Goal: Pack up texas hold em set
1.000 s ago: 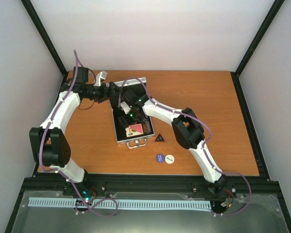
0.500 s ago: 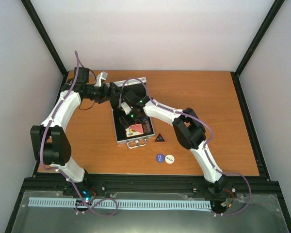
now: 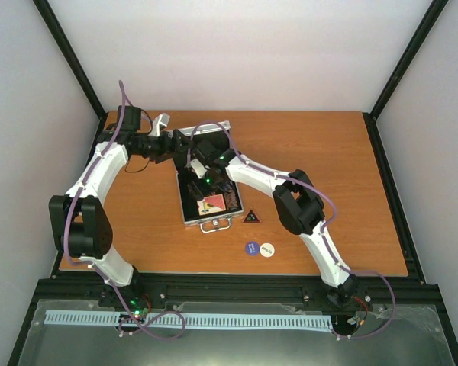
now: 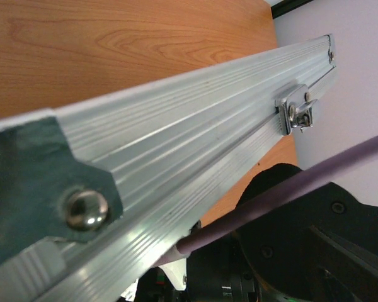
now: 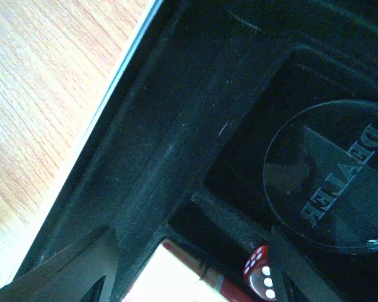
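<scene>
The silver aluminium case [image 3: 189, 216] lies open mid-table with its lid [image 3: 204, 127] raised. The pink-orange card box [image 3: 212, 203] lies in the black foam lining. My left gripper [image 3: 176, 143] is at the lid's left end. In the left wrist view the lid's ribbed edge [image 4: 195, 145] fills the frame and hides the fingers. My right gripper [image 3: 195, 172] is low inside the case, open and empty [image 5: 192, 251]. Between its fingers [image 5: 82, 267] lie a red die [image 5: 259, 281] and the card box edge [image 5: 205, 275]. A clear dealer disc [image 5: 331, 182] sits in a foam recess. The black triangle [image 3: 251, 217], blue disc [image 3: 251, 248] and white disc [image 3: 268, 249] lie on the table.
The wooden table [image 3: 328, 183] ends in black frame posts and white walls on three sides. A lid latch [image 4: 296, 113] shows in the left wrist view. My right arm's purple cable [image 4: 290, 195] runs close under the lid.
Both arms have shifted only slightly around the lid and the case's far end. No object has visibly moved.
</scene>
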